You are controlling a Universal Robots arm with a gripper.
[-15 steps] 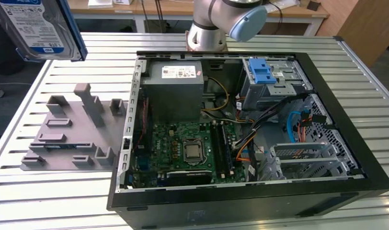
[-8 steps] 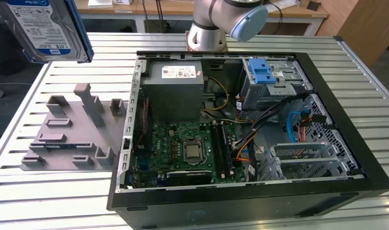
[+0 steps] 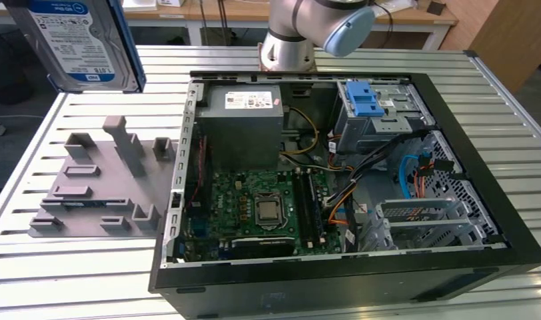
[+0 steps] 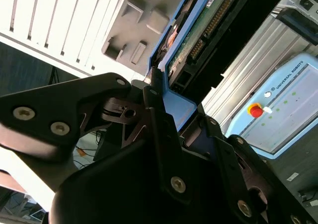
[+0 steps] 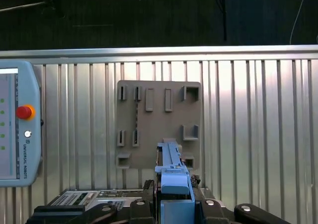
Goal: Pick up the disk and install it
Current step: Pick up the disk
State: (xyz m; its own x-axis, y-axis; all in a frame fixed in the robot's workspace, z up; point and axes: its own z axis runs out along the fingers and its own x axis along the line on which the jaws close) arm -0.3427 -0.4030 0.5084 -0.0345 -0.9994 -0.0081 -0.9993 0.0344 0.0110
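The disk hangs high over the table at the exterior view's far left, label side showing, with its blue carrier along one edge. In the second wrist view my gripper is shut on the disk at its blue carrier, and the green circuit-board underside faces the camera. In the first wrist view the disk shows edge-on between the black fingers, above the grey fixture plate.
The open black computer case lies on the slatted metal table, with a drive cage and blue latch at its back right. The grey fixture stands to the case's left. A teach pendant lies on the table. The arm's base is behind the case.
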